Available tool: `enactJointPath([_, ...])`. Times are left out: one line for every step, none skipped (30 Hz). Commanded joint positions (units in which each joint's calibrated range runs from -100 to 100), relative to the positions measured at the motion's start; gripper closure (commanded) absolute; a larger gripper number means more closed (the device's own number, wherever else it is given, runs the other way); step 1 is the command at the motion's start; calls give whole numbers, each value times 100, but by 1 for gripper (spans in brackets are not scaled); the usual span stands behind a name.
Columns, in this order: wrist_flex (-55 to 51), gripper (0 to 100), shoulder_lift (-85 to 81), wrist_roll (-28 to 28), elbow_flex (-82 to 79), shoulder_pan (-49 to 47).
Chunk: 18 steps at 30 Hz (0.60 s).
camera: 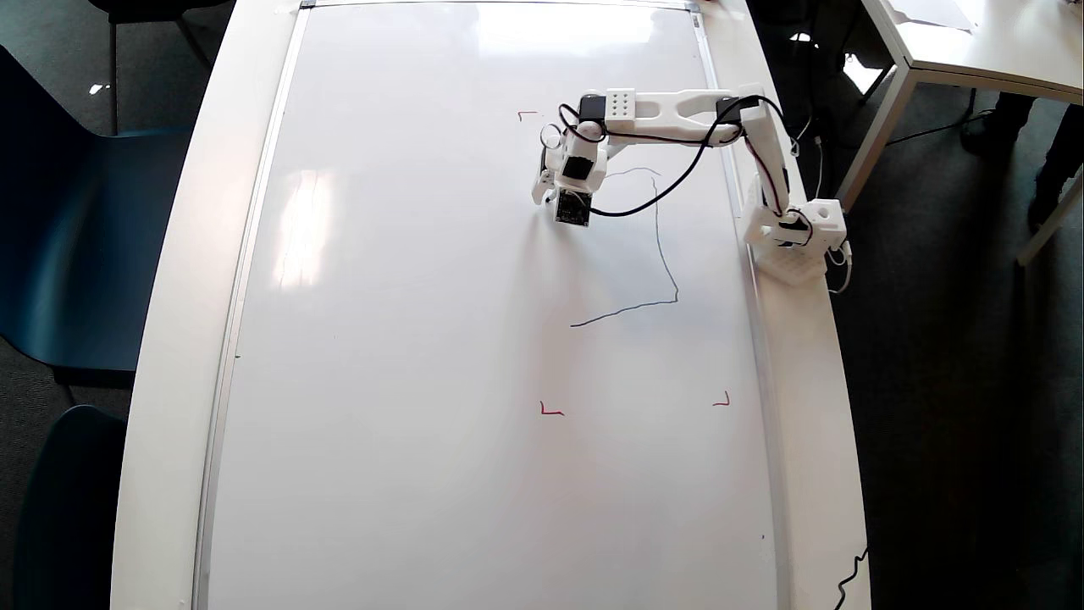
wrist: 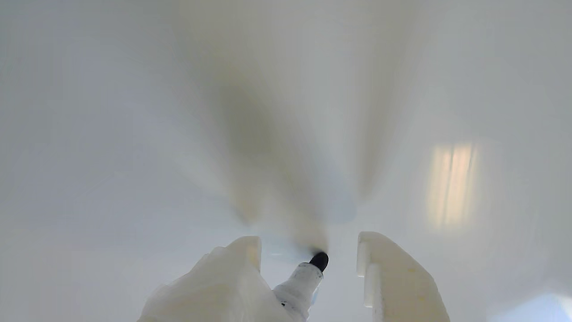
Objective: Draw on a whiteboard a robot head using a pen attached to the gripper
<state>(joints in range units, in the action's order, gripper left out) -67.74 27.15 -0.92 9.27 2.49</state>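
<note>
The whiteboard (camera: 406,339) fills the table top in the overhead view. On its right part runs a thin dark-blue line of the robot head (camera: 658,229): a short top stroke, a long side going down, then a bottom stroke slanting left, with the left side open. My white gripper (camera: 544,174) hangs over the board at the left end of the top stroke. In the wrist view the gripper (wrist: 308,241) shows two white fingers standing apart. The pen (wrist: 308,273) lies against the left finger, its dark tip on the glossy whiteboard (wrist: 134,134), with a gap to the right finger.
Small red corner marks (camera: 550,411) sit on the board around the drawing area. The arm's white base (camera: 796,237) stands on the table rim at the right. Blue chairs (camera: 76,237) are on the left and another table (camera: 974,42) at the top right.
</note>
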Motion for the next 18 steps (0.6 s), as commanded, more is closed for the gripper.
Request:
enactJointPath([-298,85,-27,87,-42,-326])
enactJointPath([-351,85,-27,162,-42,-422])
enactJointPath([-359,85,-27,200,-42,-474])
enactJointPath([-411,85,-27,216,-33,-525])
enactJointPath([-455,85,-27,232,-24,-584])
enactJointPath([-464,85,-27,237,-33,-643])
enactJointPath([-498,85,-27,296,-33,-746])
enactJointPath([-507,85,-27,312,-33,-798])
enactJointPath([-507,85,-27,334,-33,-857])
enactJointPath([-524,85,-27,355,-15,-908])
enactJointPath([-542,85,-36,403,21,-1019])
enactJointPath([-542,85,-61,436,21,-1085])
enactJointPath([-542,85,-111,462,12,-1137])
enactJointPath([-542,85,-161,479,-15,-1210])
enactJointPath([-542,85,-187,500,-33,-1291])
enactJointPath([-542,85,-245,575,-42,-1446])
enactJointPath([-542,85,-271,607,-42,-1542])
enactJointPath([-542,85,-296,634,-42,-1615])
